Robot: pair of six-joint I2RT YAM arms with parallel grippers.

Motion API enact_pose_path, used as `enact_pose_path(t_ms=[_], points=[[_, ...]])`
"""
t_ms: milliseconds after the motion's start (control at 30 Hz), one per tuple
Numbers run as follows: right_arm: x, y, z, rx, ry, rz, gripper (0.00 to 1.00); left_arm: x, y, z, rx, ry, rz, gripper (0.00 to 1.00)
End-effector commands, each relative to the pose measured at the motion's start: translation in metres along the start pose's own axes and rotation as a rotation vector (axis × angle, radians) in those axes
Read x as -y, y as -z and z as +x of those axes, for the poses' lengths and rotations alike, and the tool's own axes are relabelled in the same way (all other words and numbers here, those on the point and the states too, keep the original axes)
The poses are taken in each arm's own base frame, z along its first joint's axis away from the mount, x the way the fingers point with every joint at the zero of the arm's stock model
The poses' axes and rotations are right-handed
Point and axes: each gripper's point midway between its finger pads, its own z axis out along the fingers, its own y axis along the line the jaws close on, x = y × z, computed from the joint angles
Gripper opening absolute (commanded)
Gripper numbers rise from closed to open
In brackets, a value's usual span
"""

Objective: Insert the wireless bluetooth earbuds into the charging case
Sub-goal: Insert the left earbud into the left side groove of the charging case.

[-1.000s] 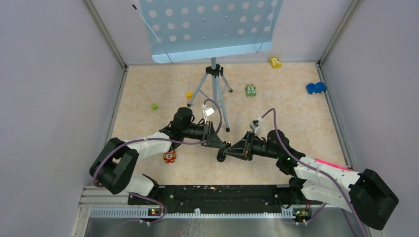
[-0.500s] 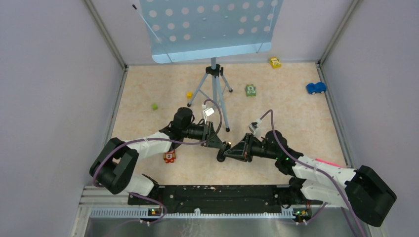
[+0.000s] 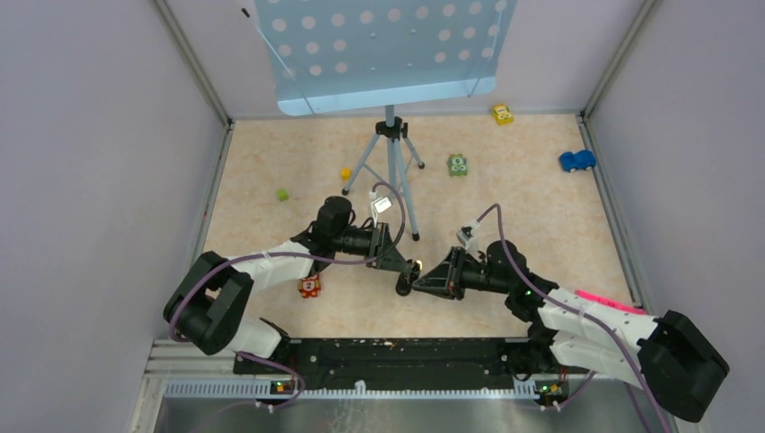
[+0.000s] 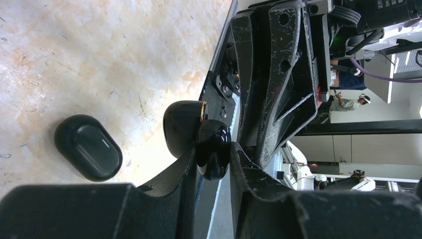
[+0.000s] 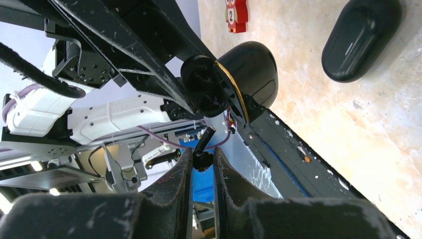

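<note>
Left gripper [image 4: 214,165] holds the open charging case mid-frame, right gripper [image 5: 203,167] jaws narrow with contents unclear, another dark case [image 4: 88,147] lower left looks closed, so insertion seems not done.

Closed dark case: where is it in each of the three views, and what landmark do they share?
Top external: closed dark case on the table at centre, just below the left claw tips.
Left wrist: lower left, lying flat on the table.
Right wrist: top right corner, on the table.
Landmark: the gold-rimmed black piece held in that claw, beside the case in both wrist views.
</note>
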Motion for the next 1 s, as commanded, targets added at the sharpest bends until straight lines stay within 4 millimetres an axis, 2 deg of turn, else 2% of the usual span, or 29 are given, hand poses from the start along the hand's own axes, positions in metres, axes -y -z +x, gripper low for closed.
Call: enact_pose_path(t_ms=[0,200,600,967], points=[[0.004,0.006,0.002,0.006,0.019,0.001,0.0,0.015,0.001,-0.01,0.008,-0.075,0.037,0.0],[0.008,0.005,0.002,0.011,0.007,-0.011,0.0,0.015,0.001,-0.011,0.007,-0.078,0.035,0.0],[-0.009,0.0,-0.002,0.008,0.047,-0.06,0.0,0.014,0.0,-0.007,-0.007,-0.066,0.038,0.0],[-0.009,-0.003,-0.004,0.013,0.042,-0.08,0.0,0.01,0.0,-0.003,-0.018,-0.057,0.031,0.0]])
